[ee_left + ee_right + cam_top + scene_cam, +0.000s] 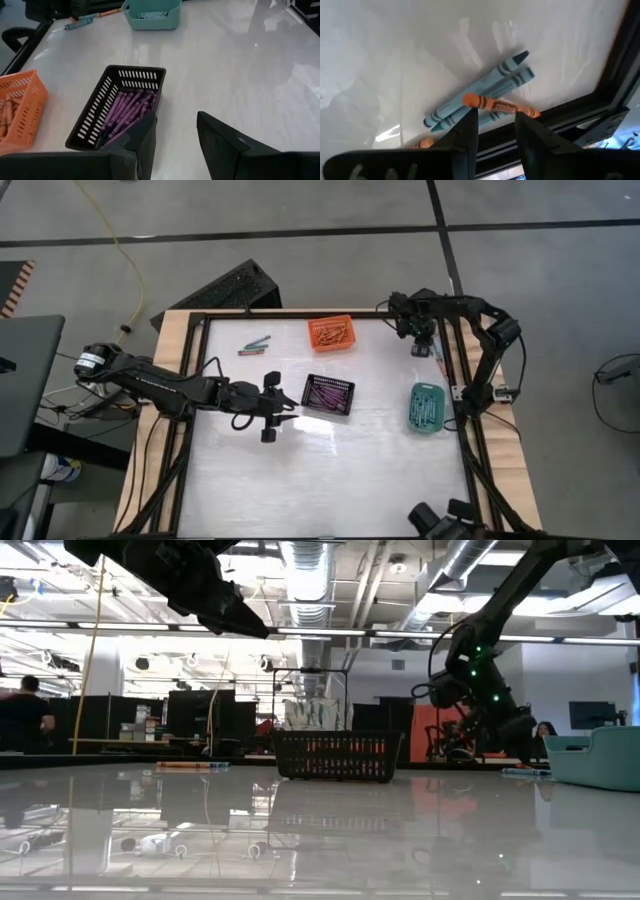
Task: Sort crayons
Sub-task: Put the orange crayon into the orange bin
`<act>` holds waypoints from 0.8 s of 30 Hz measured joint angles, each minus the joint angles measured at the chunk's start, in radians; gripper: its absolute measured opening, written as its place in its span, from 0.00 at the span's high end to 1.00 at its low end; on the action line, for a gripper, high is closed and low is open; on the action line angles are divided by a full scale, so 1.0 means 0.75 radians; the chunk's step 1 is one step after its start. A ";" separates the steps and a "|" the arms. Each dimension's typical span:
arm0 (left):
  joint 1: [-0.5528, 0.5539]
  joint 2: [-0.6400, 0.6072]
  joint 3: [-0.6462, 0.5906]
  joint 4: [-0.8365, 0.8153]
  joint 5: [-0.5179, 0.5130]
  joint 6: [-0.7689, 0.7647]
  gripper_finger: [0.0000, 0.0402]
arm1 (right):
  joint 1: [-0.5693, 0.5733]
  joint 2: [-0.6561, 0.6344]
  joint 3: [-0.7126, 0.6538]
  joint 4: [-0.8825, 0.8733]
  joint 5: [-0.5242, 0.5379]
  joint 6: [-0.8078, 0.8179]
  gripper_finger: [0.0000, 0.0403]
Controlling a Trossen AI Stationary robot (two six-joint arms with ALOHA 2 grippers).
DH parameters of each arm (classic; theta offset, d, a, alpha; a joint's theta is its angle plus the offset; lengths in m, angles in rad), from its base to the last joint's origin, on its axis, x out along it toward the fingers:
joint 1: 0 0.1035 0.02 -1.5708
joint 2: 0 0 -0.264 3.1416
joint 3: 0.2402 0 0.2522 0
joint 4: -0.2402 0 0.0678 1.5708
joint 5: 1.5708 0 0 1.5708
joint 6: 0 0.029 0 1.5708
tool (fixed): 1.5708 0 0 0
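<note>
Black basket, centre: purple crayons | orange basket, top: orange crayons | teal basket, right | left pincer released, empty | right pincer open at orange crayon

Two dark fingers of the left gripper at the near edge, spread with bare tabletop between them, nothing held. Just beyond the one finger, a black basket with slotted walls, filled with purple crayons lying lengthwise. Beside it, at the frame's edge, part of an orange basket with orange crayons inside. Farther across the glossy white table, a teal basket. Near that, loose crayons, teal and orange, by the table's dark edge.
</note>
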 joint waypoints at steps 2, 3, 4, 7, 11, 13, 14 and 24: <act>0.000 0.000 0.000 -0.001 0.000 0.003 0.67 | 0.011 0.007 0.000 0.004 0.000 -0.002 0.69; 0.000 0.000 0.000 -0.001 0.000 0.004 0.67 | 0.016 0.015 0.000 0.002 -0.004 -0.008 0.69; 0.000 0.000 0.000 -0.001 0.001 0.004 0.67 | 0.021 0.023 0.000 -0.001 -0.012 -0.014 0.69; 0.000 0.000 0.000 -0.003 0.001 0.003 0.67 | 0.031 0.050 0.000 -0.001 -0.016 -0.017 0.70; -0.006 0.000 0.000 -0.004 0.001 0.003 0.67 | 0.039 0.082 0.002 0.004 0.006 -0.022 0.70; -0.008 0.000 0.000 -0.004 0.001 0.001 0.67 | 0.041 0.086 0.001 0.010 0.004 -0.024 0.71; -0.008 0.000 0.000 -0.005 0.001 0.001 0.67 | 0.048 0.084 0.001 0.014 0.004 -0.026 0.72; -0.008 0.000 0.000 0.002 -0.001 0.002 0.67 | 0.078 0.078 0.002 0.009 0.029 -0.036 0.89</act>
